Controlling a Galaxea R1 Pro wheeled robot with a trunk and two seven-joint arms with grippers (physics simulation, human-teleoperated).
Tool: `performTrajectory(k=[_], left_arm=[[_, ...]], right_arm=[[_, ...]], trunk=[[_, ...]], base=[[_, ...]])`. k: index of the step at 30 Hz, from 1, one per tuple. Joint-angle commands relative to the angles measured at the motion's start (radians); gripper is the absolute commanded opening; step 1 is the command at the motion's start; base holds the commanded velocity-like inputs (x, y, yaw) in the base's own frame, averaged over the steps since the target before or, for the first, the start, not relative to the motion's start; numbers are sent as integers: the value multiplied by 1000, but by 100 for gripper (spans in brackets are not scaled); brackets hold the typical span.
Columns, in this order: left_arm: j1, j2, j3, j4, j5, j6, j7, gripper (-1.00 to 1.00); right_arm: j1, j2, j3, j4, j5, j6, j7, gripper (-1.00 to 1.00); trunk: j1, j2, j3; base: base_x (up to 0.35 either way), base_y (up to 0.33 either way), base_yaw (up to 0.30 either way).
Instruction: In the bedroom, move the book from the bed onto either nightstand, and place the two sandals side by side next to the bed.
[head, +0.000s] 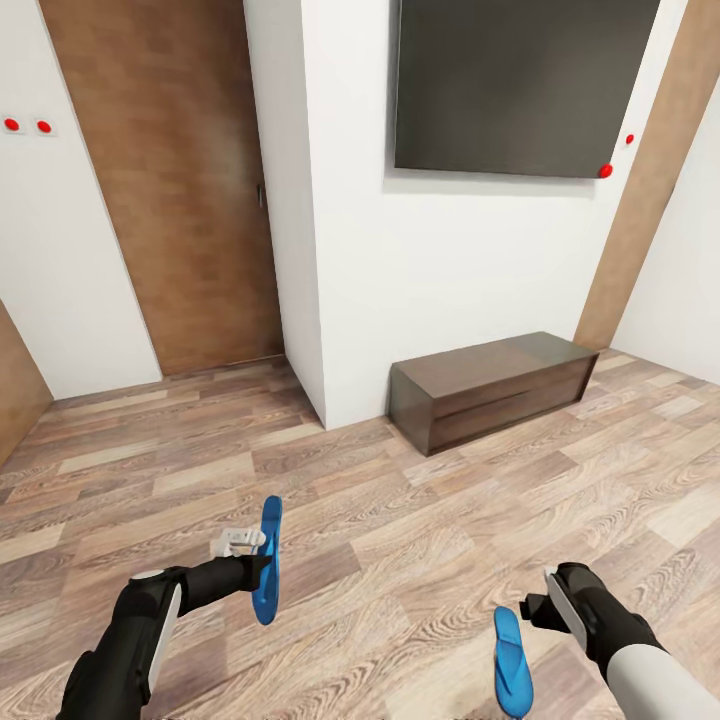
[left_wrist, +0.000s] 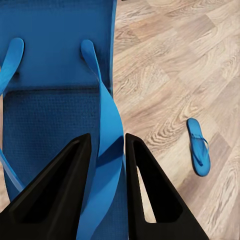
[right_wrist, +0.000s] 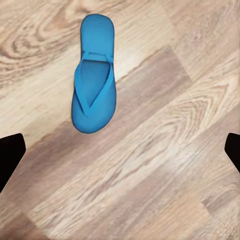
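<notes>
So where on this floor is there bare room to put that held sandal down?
Bare wood floor spreads between the held sandal in the left gripper and the sandal lying flat near the open right gripper. More bare planks run up to the long low cabinet and the white wall corner. Tightest spot: right beside the lying sandal.

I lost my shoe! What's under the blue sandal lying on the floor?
Just the wood-plank floor. The loose sandal lies flat on it, straps up, so the patch beneath its sole is covered.

place: home room — wall TV (head: 525, 85) | low cabinet (head: 495, 388) | wood-plank floor (head: 400, 540) | door (head: 175, 180)
</notes>
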Motion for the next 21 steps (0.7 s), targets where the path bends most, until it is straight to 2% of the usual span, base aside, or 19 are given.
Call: performTrajectory(k=[1, 9, 21], left_arm=[[-1, -1, 4, -1, -6, 6, -8, -100], [-1, -1, 4, -1, -5, 6, -8, -100], [-1, -2, 4, 0, -5, 6, -11, -100]], right_arm=[[0, 0, -1, -1, -9, 4, -7, 100], [0, 3, -1, -1, -9, 3, -7, 100], [0, 5, 0, -1, -8, 2, -9, 100]], trunk=[[4, -8, -4], [34, -63, -29], [39, -66, -76]], base=[[0, 0, 0], [0, 0, 0], [0, 0, 0]])
